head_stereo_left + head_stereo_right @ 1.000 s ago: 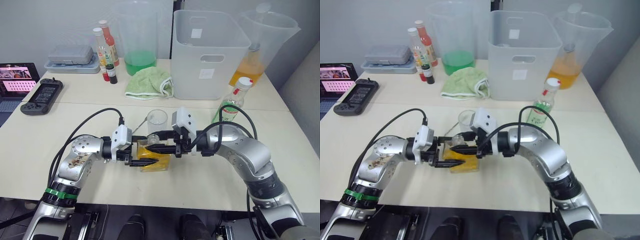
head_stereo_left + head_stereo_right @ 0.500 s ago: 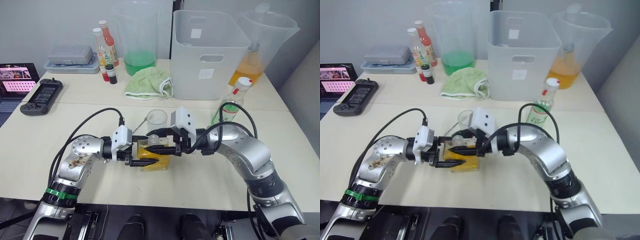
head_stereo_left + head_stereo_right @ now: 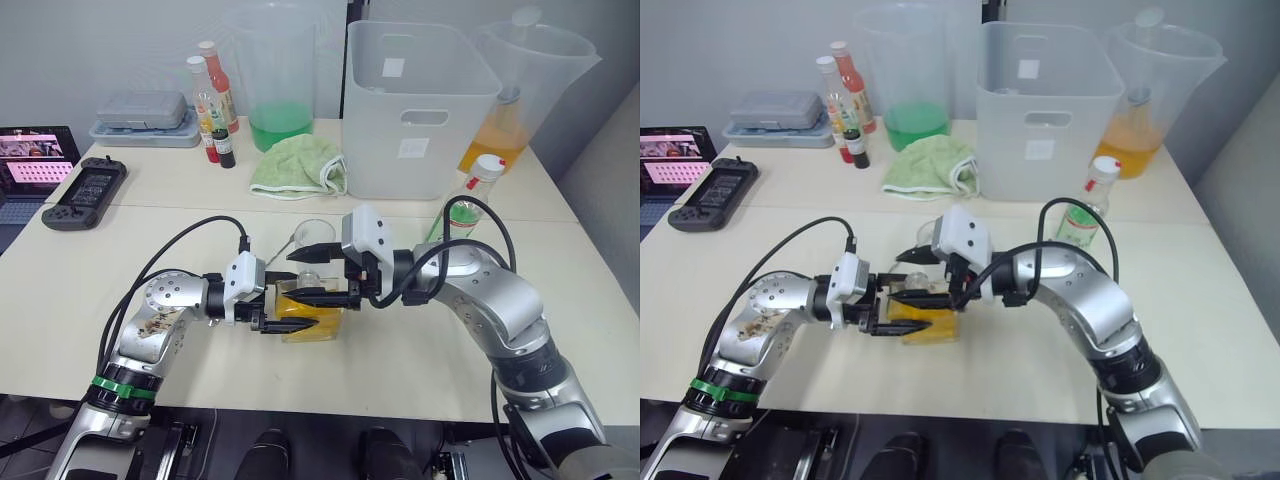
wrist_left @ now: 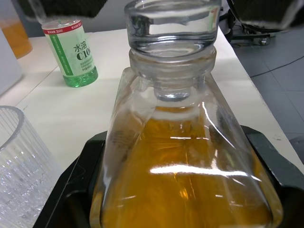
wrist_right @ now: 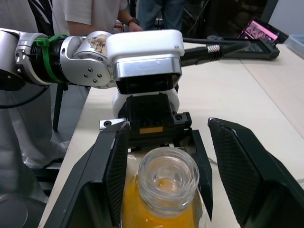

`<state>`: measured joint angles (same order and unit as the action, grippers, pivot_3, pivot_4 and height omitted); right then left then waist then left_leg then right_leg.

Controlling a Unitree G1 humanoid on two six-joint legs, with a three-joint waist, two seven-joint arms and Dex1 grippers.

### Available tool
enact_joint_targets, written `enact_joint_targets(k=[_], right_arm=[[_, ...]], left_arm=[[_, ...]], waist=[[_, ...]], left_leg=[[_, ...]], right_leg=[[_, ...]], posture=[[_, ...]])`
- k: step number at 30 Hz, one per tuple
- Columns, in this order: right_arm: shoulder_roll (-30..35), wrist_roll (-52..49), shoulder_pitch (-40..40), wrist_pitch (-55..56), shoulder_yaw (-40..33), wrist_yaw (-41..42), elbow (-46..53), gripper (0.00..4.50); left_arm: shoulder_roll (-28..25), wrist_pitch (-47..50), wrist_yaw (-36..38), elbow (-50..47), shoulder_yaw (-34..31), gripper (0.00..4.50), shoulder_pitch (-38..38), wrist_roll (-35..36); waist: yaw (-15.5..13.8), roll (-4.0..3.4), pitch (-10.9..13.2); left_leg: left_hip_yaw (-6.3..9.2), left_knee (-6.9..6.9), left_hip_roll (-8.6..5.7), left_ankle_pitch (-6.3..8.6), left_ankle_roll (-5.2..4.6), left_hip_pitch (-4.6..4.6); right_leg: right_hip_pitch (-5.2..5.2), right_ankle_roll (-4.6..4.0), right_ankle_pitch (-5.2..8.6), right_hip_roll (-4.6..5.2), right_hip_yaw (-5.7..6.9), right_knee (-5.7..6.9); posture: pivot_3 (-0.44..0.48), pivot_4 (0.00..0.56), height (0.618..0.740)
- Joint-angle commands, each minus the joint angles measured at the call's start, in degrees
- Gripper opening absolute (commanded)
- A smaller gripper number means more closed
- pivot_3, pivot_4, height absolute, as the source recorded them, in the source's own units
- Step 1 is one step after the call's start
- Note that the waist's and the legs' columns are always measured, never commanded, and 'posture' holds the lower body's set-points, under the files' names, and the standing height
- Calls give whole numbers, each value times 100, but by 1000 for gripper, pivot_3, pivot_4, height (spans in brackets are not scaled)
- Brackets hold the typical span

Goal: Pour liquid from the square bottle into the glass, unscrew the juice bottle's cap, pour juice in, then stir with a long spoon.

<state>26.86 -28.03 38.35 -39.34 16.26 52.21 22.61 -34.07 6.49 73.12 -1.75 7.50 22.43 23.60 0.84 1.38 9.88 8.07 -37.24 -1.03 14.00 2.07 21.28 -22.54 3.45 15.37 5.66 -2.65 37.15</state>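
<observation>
We look down and forward from the head through two eye views set side by side; both take in the same table (image 3: 120, 215), out to the white bin (image 3: 420, 110) and the pitchers at the back. Our left wrist view sits very close behind the square bottle (image 4: 183, 161), facing across the table toward the juice bottle (image 4: 71, 54). Our right wrist view looks the opposite way, down on the same square bottle's stoppered neck, with the left gripper (image 5: 159, 128) and its arm beyond it. All four views share that bottle.
</observation>
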Motion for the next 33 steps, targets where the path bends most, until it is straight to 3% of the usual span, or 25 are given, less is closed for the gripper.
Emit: enact_joint_targets(k=[1, 14, 17, 19, 27, 33], right_arm=[[28, -20, -44, 34, -48, 3, 151, 2791], [-33, 12, -170, 133, -36, 26, 93, 2791], [-45, 27, -170, 117, -17, 18, 83, 1597], [-64, 69, -167, 145, -5, -13, 46, 1111], [-85, 70, -153, 191, -58, -9, 48, 1120], [-275, -900, 146, -570, -639, -96, 309, 1120]], left_arm=[[12, 62, -54, -22, 128, 2803, -72, -155], [-10, 59, -13, 6, 96, 2803, -52, -169], [11, 49, -25, 6, 105, 2803, -51, -172], [17, 46, -26, 6, 111, 2803, -48, -172], [-11, 30, -30, 43, 163, 2803, -14, -268], [43, 48, -91, 126, 181, 2803, -63, -305]], waist=[[0, 0, 0], [10, 0, 0], [9, 0, 0], [9, 0, 0], [9, 0, 0], [-1, -2, 1]], left_leg=[[0, 0, 0, 0, 0, 0], [0, 2, 0, 0, 0, 0], [0, 2, 0, 0, 0, 0], [0, 2, 0, 0, 0, -1], [0, 3, 0, 0, 0, -2], [0, 3, 0, 0, 0, 1]], right_leg=[[0, 0, 0, 0, 0, 0], [-1, 0, 0, 0, 0, 0], [-1, 0, 0, 0, 0, -1], [-1, 0, 0, 0, 0, -1], [0, 0, 0, 0, 0, -1], [-2, 0, 0, 0, 0, -2]], posture=[[0, 150, 740], [0, 150, 740], [0, 150, 740], [0, 150, 740], [0, 150, 740], [0, 150, 740]])
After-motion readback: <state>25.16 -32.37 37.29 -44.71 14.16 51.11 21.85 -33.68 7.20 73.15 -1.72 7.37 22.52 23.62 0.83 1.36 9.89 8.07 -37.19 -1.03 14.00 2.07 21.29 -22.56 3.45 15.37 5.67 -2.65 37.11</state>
